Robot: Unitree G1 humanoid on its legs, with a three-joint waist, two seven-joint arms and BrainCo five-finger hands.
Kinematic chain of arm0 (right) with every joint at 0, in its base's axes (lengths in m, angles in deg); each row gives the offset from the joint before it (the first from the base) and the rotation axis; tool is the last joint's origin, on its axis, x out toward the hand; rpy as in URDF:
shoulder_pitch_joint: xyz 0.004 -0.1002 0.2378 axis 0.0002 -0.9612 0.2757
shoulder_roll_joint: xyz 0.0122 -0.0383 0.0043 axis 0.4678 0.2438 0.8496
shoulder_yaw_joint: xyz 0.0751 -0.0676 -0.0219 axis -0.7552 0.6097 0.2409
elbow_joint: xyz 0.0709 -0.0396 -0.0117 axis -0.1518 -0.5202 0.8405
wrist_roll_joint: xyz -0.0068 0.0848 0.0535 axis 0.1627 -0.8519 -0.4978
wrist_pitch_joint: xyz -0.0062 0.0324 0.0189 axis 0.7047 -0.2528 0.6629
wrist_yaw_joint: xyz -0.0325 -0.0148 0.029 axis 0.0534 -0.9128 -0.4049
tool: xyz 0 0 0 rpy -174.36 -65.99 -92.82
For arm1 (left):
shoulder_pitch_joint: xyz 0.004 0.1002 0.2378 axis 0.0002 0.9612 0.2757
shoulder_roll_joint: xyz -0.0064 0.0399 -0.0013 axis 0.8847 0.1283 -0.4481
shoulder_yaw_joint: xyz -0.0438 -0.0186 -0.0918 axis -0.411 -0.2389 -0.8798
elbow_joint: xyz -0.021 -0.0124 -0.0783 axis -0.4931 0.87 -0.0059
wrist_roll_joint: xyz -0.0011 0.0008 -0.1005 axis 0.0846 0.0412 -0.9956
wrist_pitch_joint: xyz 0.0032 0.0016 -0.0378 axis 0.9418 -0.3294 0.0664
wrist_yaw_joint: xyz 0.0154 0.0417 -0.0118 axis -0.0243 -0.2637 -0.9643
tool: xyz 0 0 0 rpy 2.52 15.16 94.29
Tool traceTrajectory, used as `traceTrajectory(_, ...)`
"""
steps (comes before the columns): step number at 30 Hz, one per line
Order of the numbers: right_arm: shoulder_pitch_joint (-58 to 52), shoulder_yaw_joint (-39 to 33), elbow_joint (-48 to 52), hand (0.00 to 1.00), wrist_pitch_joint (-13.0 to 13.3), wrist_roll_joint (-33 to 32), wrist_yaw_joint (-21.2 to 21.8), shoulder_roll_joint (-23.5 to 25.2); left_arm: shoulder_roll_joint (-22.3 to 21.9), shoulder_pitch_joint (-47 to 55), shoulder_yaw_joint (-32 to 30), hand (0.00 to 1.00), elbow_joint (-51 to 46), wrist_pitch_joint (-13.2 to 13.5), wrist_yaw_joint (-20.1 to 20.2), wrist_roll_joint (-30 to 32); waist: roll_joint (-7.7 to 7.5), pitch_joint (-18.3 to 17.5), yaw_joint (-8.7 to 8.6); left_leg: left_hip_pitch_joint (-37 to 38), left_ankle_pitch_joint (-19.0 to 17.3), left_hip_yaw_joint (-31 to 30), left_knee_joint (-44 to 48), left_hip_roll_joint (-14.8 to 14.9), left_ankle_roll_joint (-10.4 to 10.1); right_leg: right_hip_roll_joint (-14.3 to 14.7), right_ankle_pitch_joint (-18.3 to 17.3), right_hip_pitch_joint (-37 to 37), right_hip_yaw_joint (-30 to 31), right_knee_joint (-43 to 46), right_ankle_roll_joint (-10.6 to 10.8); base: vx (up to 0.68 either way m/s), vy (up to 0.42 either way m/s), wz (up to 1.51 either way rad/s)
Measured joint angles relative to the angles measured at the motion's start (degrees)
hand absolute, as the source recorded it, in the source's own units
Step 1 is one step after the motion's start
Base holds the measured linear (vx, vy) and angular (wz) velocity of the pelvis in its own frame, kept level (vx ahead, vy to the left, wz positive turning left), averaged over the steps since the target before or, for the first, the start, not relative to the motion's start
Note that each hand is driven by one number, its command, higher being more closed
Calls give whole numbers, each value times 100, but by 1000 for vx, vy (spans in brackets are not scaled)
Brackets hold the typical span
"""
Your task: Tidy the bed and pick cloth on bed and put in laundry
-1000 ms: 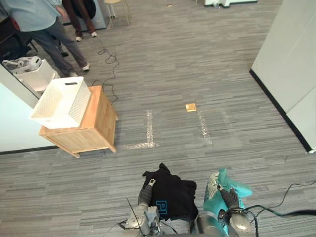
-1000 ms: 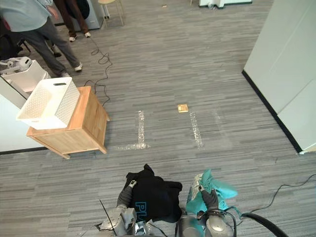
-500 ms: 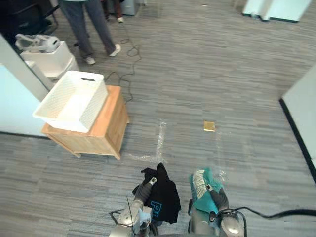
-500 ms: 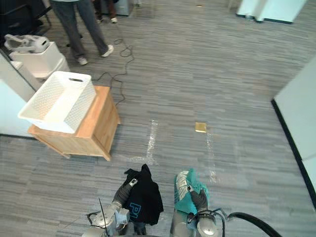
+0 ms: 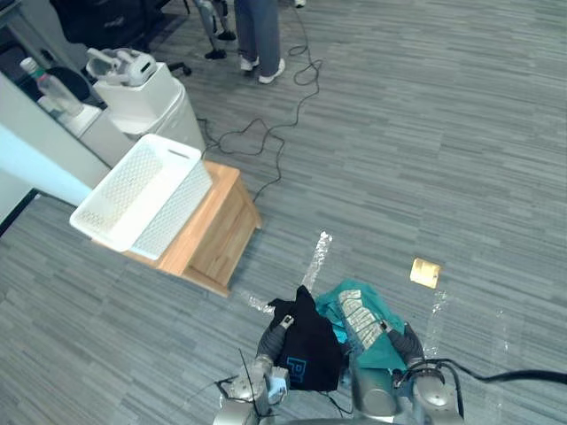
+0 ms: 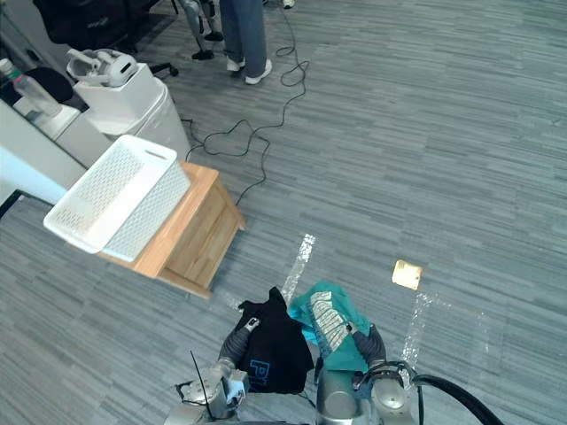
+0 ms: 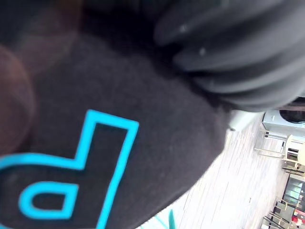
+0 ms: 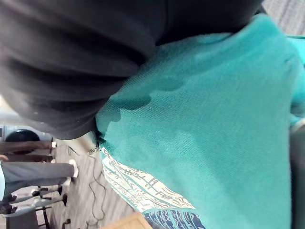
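Floor: grey striped carpet floor (image 5: 461, 133)
Cabinet: boxy light-wood cabinet (image 5: 221, 239)
Basket: white perforated plastic basket (image 5: 173, 208) atop cabinet
Black: soft black cloth (image 5: 310, 350), cyan print, draped over left hand (image 5: 276, 329)
Teal: knit teal patterned cloth (image 5: 359, 319) bunched over right hand (image 5: 403, 341)
Grip: both hidden, can't tell

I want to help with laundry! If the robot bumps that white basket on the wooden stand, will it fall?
Probably slides easily: the white basket has lattice walls and looks empty, so likely light. One end seems to overhang the wooden stand, so a bump there might tip it off.
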Motion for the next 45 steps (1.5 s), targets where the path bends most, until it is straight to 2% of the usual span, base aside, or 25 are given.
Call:
traceTrajectory(4, -1, -64, 3, 100, -5, 3, -1, -5, -11, -38, 19, 100, -46, 2, 10, -11, 12, 18, -103, -43, 47, 1128, -2031, -484, 5, 75, -108, 351, -650, -282, 17, 276, -146, 83)
traceTrajectory(6, 65, -116, 179, 100, 2, 4, -19, -27, -10, -31, 23, 100, -60, 2, 22, -11, 28, 21, -112, 38, 50, 1692, -2467, -462, 11, 124, -307, 514, -853, -260, 65, 365, -58, 60)
traceTrajectory(8, 17, -116, 351, 100, 17, 4, -18, -54, -5, 12, 32, 100, -71, -2, 66, -8, 3, 37, -133, 224, 133, 2336, -2470, -286, 200, 118, -617, 673, -958, -75, 201, 281, 17, 30)
traceTrajectory(9, 1, -107, 382, 100, 23, 4, -14, -46, 21, 55, 29, 100, -133, -5, 113, -8, -2, 35, -118, 324, 285, 2476, -2375, -197, 492, 55, -882, 683, -975, 198, 293, 353, 80, 29)
traceTrajectory(11, -131, -97, 414, 100, 22, 0, 45, 7, 84, 88, 33, 100, -280, -2, 185, -12, -224, 69, -145, 432, 68, 2373, -2011, -412, 912, -614, -1485, 411, -1112, 1827, 791, 476, 127, 55)
traceTrajectory(12, -147, -97, 448, 100, 22, -2, 47, 12, 90, 71, 19, 100, -286, 5, 201, -12, -330, 126, -146, 458, -36, 2312, -1974, -532, 893, -919, -1431, 62, -1004, 2708, 799, 422, 134, 79)
traceTrajectory(13, -166, -98, 513, 100, 23, 0, 26, 147, 210, -27, 24, 100, -283, 0, 193, -5, -469, 204, -197, 539, -182, 2091, -1974, -760, 978, -1368, -832, -656, -588, 4286, 653, 395, 98, 103)
traceTrajectory(14, -64, -67, 503, 100, 17, 3, 16, 283, 360, -148, 26, 100, -255, -8, 169, -1, -565, 318, -305, 546, -255, 1842, -1875, -830, 1044, -1435, -681, -1275, -28, 5194, 532, 409, 51, 126)
traceTrajectory(15, -19, 6, 504, 100, 19, 1, -5, 345, 485, -243, 22, 100, -211, -9, 103, 6, -574, 378, -347, 562, -268, 1685, -1812, -827, 1021, -1349, -886, -1554, 280, 5298, 439, 403, -39, 102)
traceTrajectory(16, 14, 51, 504, 100, 20, 1, -32, 361, 532, -295, 14, 100, -170, -9, 71, 6, -560, 386, -349, 584, -291, 1585, -1815, -831, 1008, -1251, -1004, -1680, 429, 5146, 332, 396, -75, 87)
traceTrajectory(17, 181, 143, 510, 100, 28, 1, -99, 363, 583, -385, -5, 100, -157, 3, -26, 6, -454, 445, -307, 716, -309, 1360, -1929, -839, 956, -1008, -1201, -1824, 706, 4231, 225, 375, -78, 65)
traceTrajectory(18, 270, 184, 511, 100, 32, 1, -114, 358, 582, -407, -7, 100, -156, 23, -38, 9, -399, 475, -294, 790, -281, 1265, -2040, -866, 905, -885, -1217, -1844, 844, 3721, 253, 349, -95, 79)
traceTrajectory(19, 407, 235, 519, 100, 61, 2, -114, 350, 573, -421, 9, 100, -154, 43, -42, 39, -272, 481, -304, 916, -199, 1097, -2287, -902, 775, -625, -1139, -1836, 1200, 2484, 334, 338, -124, 68)
traceTrajectory(20, 464, 294, 554, 100, 86, 2, -116, 338, 576, -415, 23, 100, -152, 72, -43, 51, -211, 470, -317, 976, -139, 970, -2427, -935, 676, -486, -848, -1784, 1487, 1456, 432, 416, -192, 99)
traceTrajectory(21, 466, 351, 572, 100, 152, 1, -115, 342, 589, -429, 41, 100, -119, 106, -42, 53, -222, 461, -331, 1085, -92, 770, -2534, -1028, 571, -459, -247, -1628, 1777, 298, 558, 361, -204, 87)
traceTrajectory(22, 450, 352, 572, 100, 158, 1, -116, 346, 590, -447, 61, 100, -85, 114, -42, 53, -232, 459, -331, 1118, -94, 693, -2546, -1056, 508, -473, 2, -1573, 1883, -25, 585, 378, -283, 127)
traceTrajectory(23, 359, 369, 572, 100, 159, 0, -118, 371, 659, -449, 151, 100, -17, 129, -39, 59, -356, 398, -351, 1262, -181, 379, -2491, -1218, 273, -615, 956, -1388, 2221, -593, 653, 367, -361, 124)
traceTrajectory(24, 419, 428, 544, 100, 157, -5, -116, 280, 621, -476, 160, 100, 129, 135, -43, 58, -192, 411, -392, 1331, -271, 122, -2418, -1116, 80, -563, 1405, -1355, 2119, -228, 988, 411, -443, 119)
traceTrajectory(25, 434, 437, 580, 100, 180, -26, -107, 175, 577, -417, 192, 100, 119, 154, -18, 56, -17, 342, -417, 1320, -215, 35, -2458, -986, -16, -475, 1189, -1363, 1997, -102, 861, 304, -350, 61)
traceTrajectory(27, 436, 343, 637, 100, 220, -171, -103, 128, 581, -427, 237, 100, 96, 202, 31, 46, 148, 339, -513, 1334, -113, -97, -2433, -783, -128, -388, 735, -1366, 1688, 385, 732, 237, -242, 63)
traceTrajectory(28, 340, 199, 669, 100, 221, -228, -108, 125, 555, -459, 247, 100, 90, 207, 73, 25, 136, 335, -585, 1374, 1, -123, -2347, -720, -148, -453, 421, -1319, 1476, 725, 676, 208, -207, 90)
traceTrajectory(30, 192, 11, 752, 100, 241, -232, -118, 99, 523, -474, 230, 100, 89, 214, 123, -85, 138, 336, -620, 1455, 164, -62, -2298, -713, -114, -555, 200, -1190, 1237, 907, 626, 160, -152, 74)
traceTrajectory(35, 18, -350, 737, 100, 242, -292, -121, 20, 508, -497, 132, 100, 86, 218, 123, -235, 161, 321, -630, 1462, 946, 180, -2941, -824, -180, -695, 246, -885, 862, 394, 570, 46, -97, 43)
traceTrajectory(41, -160, -803, 781, 100, 241, -279, -249, 40, 550, -230, 126, 100, 60, 214, 351, -222, 240, 272, -774, 1819, 1026, 605, -3331, -826, -278, -580, 358, -607, 775, 101, 539, 25, 32, -1)
traceTrajectory(45, -264, -831, 777, 100, 239, -282, -248, -9, 591, -232, 114, 100, 62, 213, 392, -221, 224, 262, -793, 1387, 1165, 25, -2437, -761, -260, -783, 422, -312, 673, -233, 530, -34, 63, 21)
